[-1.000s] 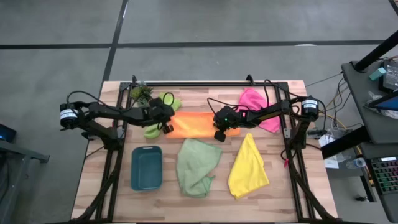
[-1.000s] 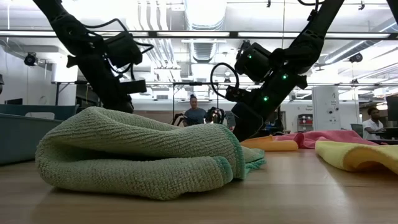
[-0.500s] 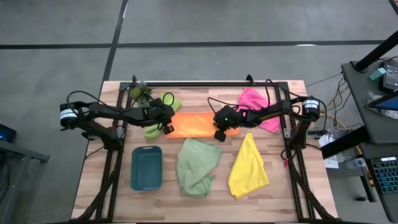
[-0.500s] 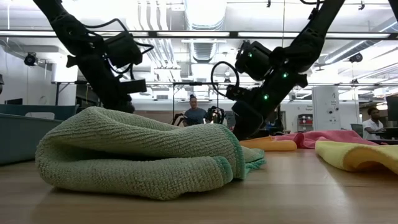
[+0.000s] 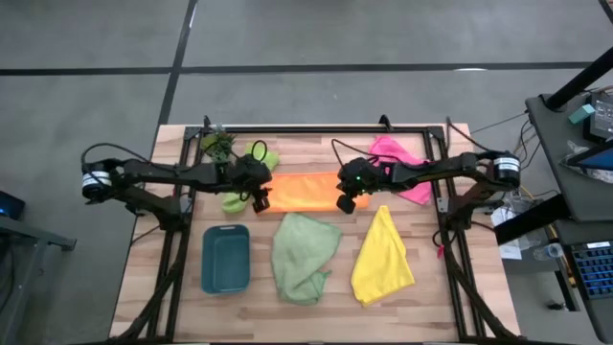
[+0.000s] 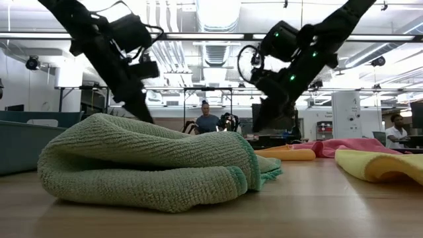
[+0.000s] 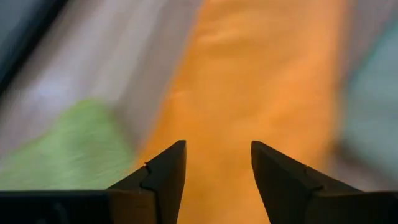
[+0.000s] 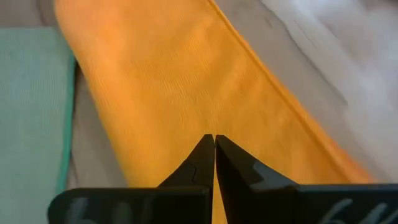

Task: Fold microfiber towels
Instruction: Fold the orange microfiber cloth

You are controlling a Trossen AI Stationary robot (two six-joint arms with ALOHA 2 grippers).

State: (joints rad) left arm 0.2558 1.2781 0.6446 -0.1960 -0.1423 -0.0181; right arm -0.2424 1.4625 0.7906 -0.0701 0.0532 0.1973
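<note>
Orange towel (image 5: 303, 190) lies folded into a long strip at table (image 5: 450, 316) centre rear; left gripper (image 5: 260, 197) above its left end, fingers parted, empty; right gripper (image 5: 343, 204) above its right end, fingers pressed together, empty.

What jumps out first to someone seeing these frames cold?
The bright orange towel, folded into a long flat strip at the table's middle rear, with the left gripper open at one end and the right gripper shut at the other, neither holding it. In front of it lie a crumpled sage green towel and a yellow towel.
</note>
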